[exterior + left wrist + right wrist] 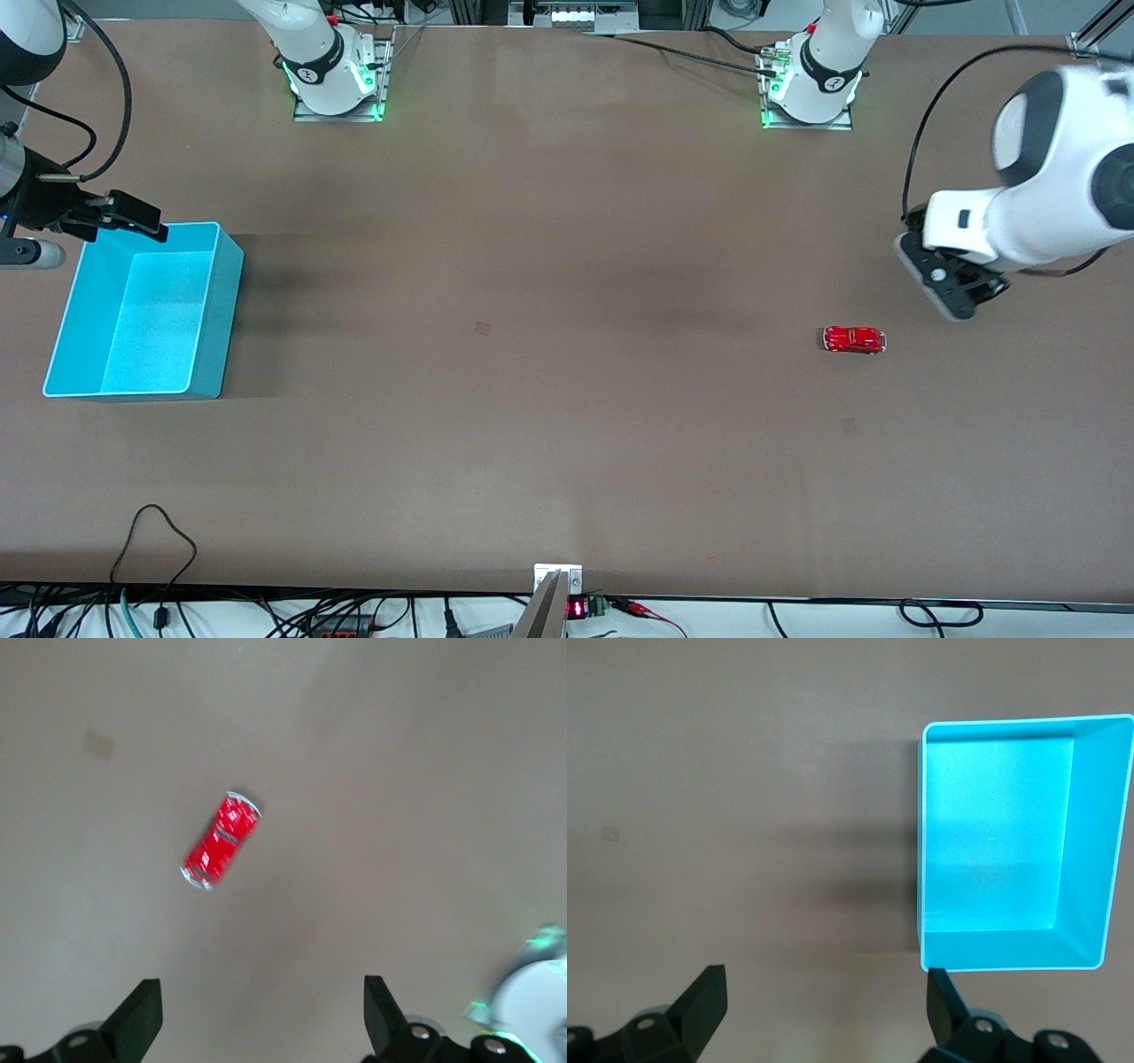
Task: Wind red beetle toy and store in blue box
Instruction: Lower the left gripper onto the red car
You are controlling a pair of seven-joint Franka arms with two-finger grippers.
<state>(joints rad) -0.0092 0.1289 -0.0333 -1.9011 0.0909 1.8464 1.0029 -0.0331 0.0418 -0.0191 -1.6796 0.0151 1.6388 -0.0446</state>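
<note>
The red beetle toy [854, 339] stands on the brown table toward the left arm's end, on its wheels; the left wrist view shows it too [221, 841]. My left gripper [961, 288] hovers in the air close by it, not directly over it, and is open [261, 992] with bare table between its fingers. The blue box [226, 301] sits at the right arm's end and has nothing in it. My right gripper [152, 223] hangs over the box's corner nearest the robot bases, open [824, 979] and holding nothing. The right wrist view shows the box [1085, 842] from above.
The two arm bases [337, 75] [811, 84] stand along the table's edge farthest from the front camera. Small pale marks [483, 329] [848, 426] show on the tabletop. A black cable [159, 532] loops onto the near edge, well away from a metal bracket [556, 580].
</note>
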